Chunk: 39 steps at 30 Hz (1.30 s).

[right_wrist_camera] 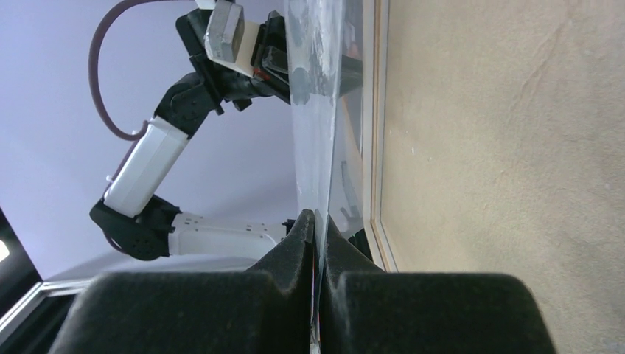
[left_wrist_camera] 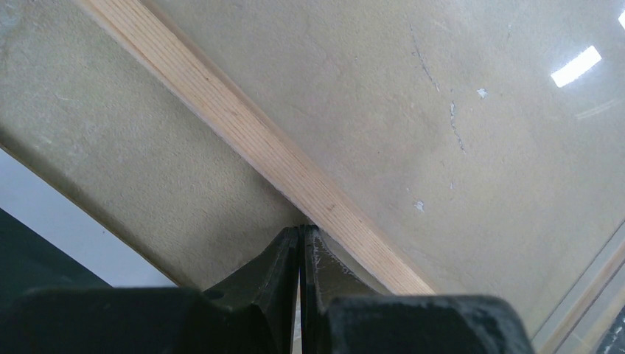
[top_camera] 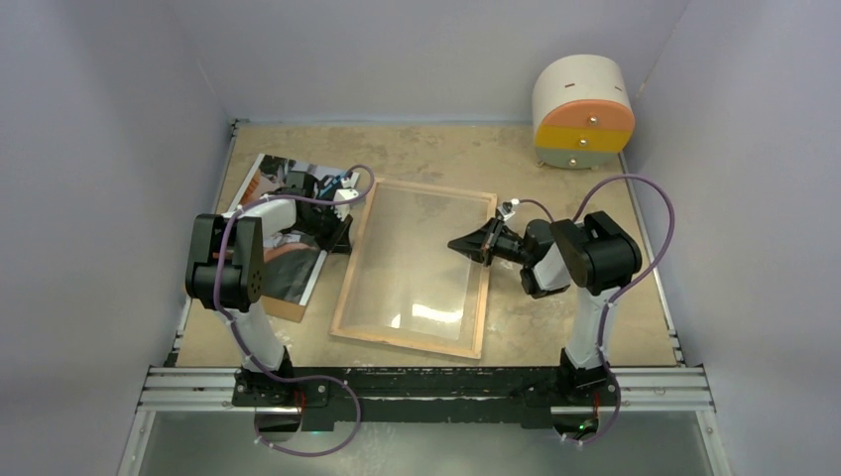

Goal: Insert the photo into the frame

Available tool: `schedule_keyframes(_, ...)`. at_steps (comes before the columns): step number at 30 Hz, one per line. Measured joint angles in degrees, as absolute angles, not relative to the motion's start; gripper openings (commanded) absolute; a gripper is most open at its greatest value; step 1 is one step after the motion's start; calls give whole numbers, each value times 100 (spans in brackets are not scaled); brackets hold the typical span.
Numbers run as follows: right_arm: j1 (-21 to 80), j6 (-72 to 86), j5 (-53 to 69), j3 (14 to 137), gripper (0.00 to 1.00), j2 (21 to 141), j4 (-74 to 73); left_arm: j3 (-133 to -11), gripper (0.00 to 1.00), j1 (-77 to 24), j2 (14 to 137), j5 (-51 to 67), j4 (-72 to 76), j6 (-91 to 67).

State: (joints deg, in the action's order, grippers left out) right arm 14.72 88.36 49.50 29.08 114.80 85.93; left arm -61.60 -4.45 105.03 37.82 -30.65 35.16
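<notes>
My right gripper [right_wrist_camera: 319, 217] is pinched shut on the edge of the clear pane [right_wrist_camera: 317, 110], which stands off the worktop [top_camera: 516, 322]. My left gripper [left_wrist_camera: 301, 230] is closed, its tips at the wooden left rail of the frame [top_camera: 407, 343]. The photo [top_camera: 291, 266] lies outside it at centre left, on a hardboard sheet [top_camera: 283, 309]. At upper right, the round drawer unit [top_camera: 583, 111] is shut.

**Nothing legible in the room**

No word, label, brand mark or number can be read in any view. The photo [top_camera: 264, 178] is half hidden under the arm and too small to tell whether it carries writing, and the round drawer unit [top_camera: 583, 111] shows only plain coloured fronts.
</notes>
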Motion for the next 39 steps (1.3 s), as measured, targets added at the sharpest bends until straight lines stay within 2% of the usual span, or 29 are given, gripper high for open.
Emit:
schedule_keyframes(30, 1345, 7966, 5459, 3127, 0, 11596, 8226, -6180, 7, -432, 10536, 3804, -3061, 3457)
schedule_keyframes(39, 1404, 8757, 5502, 3218, 0, 11633, 8680, -6276, 5, -410, 10617, 3861, -3103, 3363)
